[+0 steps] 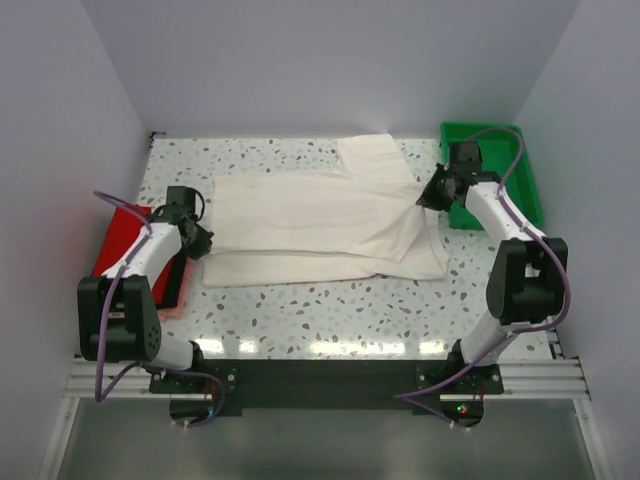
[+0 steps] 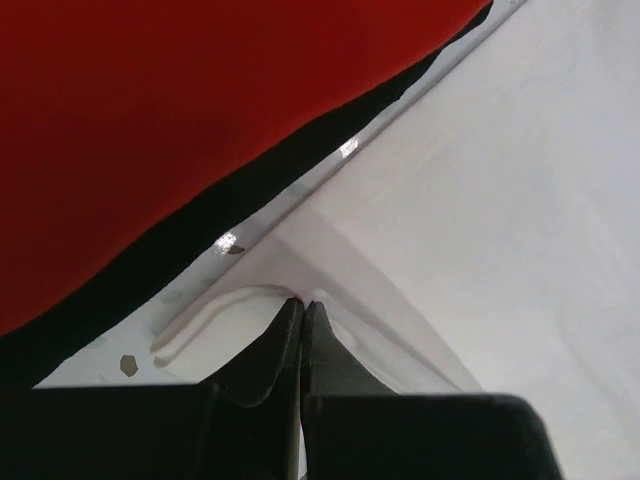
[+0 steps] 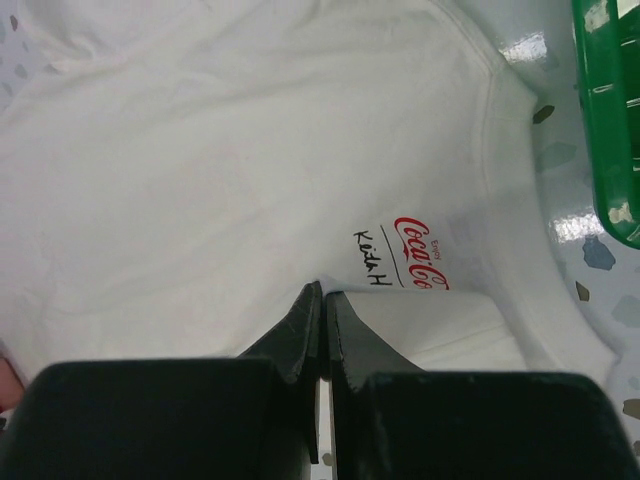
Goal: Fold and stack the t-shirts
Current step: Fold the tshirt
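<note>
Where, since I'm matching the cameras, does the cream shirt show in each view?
Top external: cream shirt spread across the table's middle, between both arms.
Left wrist: right and lower frame, hem pinched by the left gripper.
Right wrist: most of the frame, a fold pinched by the right gripper.
Shared landmark: the speckled tabletop.

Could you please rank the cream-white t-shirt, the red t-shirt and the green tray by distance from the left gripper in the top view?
1. Cream-white t-shirt: left edge at the left gripper's fingers.
2. Red t-shirt: just left of it.
3. Green tray: far right side.
</note>
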Controlling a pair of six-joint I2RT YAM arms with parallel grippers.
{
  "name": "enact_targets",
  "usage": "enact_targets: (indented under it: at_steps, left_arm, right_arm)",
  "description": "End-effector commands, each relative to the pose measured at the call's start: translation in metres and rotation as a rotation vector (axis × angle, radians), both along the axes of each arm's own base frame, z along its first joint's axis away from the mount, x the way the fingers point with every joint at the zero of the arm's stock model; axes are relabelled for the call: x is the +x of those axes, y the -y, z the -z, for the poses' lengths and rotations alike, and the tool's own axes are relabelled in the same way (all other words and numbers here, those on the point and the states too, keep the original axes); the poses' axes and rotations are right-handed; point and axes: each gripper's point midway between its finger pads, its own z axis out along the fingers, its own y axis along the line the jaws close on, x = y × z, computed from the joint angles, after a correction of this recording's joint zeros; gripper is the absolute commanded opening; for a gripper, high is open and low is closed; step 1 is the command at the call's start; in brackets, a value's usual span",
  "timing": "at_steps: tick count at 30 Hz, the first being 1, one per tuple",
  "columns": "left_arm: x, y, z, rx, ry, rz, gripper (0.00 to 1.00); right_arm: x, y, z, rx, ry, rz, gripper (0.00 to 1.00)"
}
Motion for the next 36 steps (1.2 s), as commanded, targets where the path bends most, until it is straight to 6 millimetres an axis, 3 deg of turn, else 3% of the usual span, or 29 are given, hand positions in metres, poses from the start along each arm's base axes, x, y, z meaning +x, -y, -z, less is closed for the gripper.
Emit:
enact_targets:
  at_steps: [1,14,23,27,29,30,31,32,34,35,36]
  left_arm:
    - [0.015,-0.004,-0.007,0.009,0.05,0.013,0.0]
    - [0.025,-0.006,-0.006,0.001,0.044,0.005,0.0]
    - [0.034,-0.007,-0.003,-0.008,0.047,0.004,0.0]
    - [0.04,-0.005,-0.008,-0.021,0.081,0.021,0.01]
    - [0.045,-0.004,-0.011,-0.031,0.102,0.039,0.09]
    - [0.048,-0.002,-0.014,-0.036,0.112,0.051,0.15]
    - [0.051,0.0,-0.017,-0.047,0.119,0.069,0.25]
    - [0.051,0.001,-0.018,-0.051,0.121,0.078,0.43]
    - [0.05,0.003,-0.024,-0.054,0.144,0.094,0.6]
    - [0.049,0.003,-0.026,-0.053,0.155,0.095,0.72]
    - [0.048,0.003,-0.029,-0.053,0.164,0.096,0.75]
  right_arm:
    - [0.021,0.007,-0.027,0.012,0.096,0.027,0.0]
    - [0.036,0.006,-0.022,0.057,0.088,0.014,0.0]
    - [0.049,0.006,-0.002,0.046,0.05,-0.002,0.0]
    - [0.062,0.002,0.001,0.051,0.053,-0.037,0.15]
    - [0.07,0.001,-0.001,0.048,0.061,-0.05,0.21]
    - [0.071,0.001,-0.004,0.047,0.063,-0.055,0.29]
    - [0.075,0.0,-0.009,0.042,0.073,-0.067,0.34]
    - [0.075,0.001,-0.008,0.039,0.065,-0.071,0.38]
    - [0.068,0.002,-0.006,0.028,0.047,-0.078,0.51]
    - [0.065,0.002,-0.015,0.025,0.066,-0.076,0.54]
    - [0.063,0.003,-0.019,0.024,0.083,-0.073,0.55]
